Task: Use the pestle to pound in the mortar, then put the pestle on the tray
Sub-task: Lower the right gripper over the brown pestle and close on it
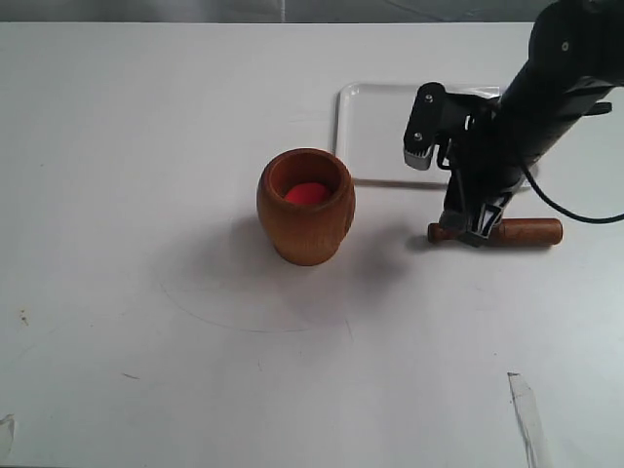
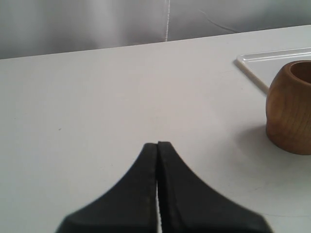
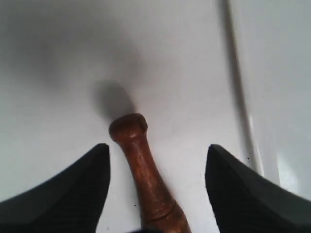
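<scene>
My right gripper (image 1: 478, 226) hangs low over the slim, dark reddish-brown wooden pestle (image 1: 526, 231). The pestle lies flat on the white table (image 1: 146, 146) toward its right edge, just off the near rim of the flat white rectangular tray (image 1: 375, 127) and not on it. The tray sits toward the far right corner. The rounded orange-brown wooden mortar (image 1: 305, 206) stands upright near the middle of the table, well apart from the pestle.

I judge this to be the pickup. The pestle is not yet grasped and no pounding has begun. The next move calls for closing the jaws squarely on the thin neck, lifting without letting the heavier end swing down, and then carrying it across to the mouth of the mortar.

The right wrist view settles what the exterior view leaves unclear. The jaws of the right gripper (image 3: 158, 151) stand wide apart, one black pad on each side of the pestle (image 3: 146, 179) below its small knob, and neither pad touches the wood. The exterior view alone shows the red patch at the bottom of the mortar and the pestle's thick end pointing toward the right edge.

The left arm does not appear in the exterior view. Its own wrist view shows the left gripper (image 2: 157, 145) with its pads pressed together on nothing. It is hanging over bare table, with the mortar (image 2: 291, 109) seen side-on and a corner of the tray (image 2: 272, 60) behind it.
</scene>
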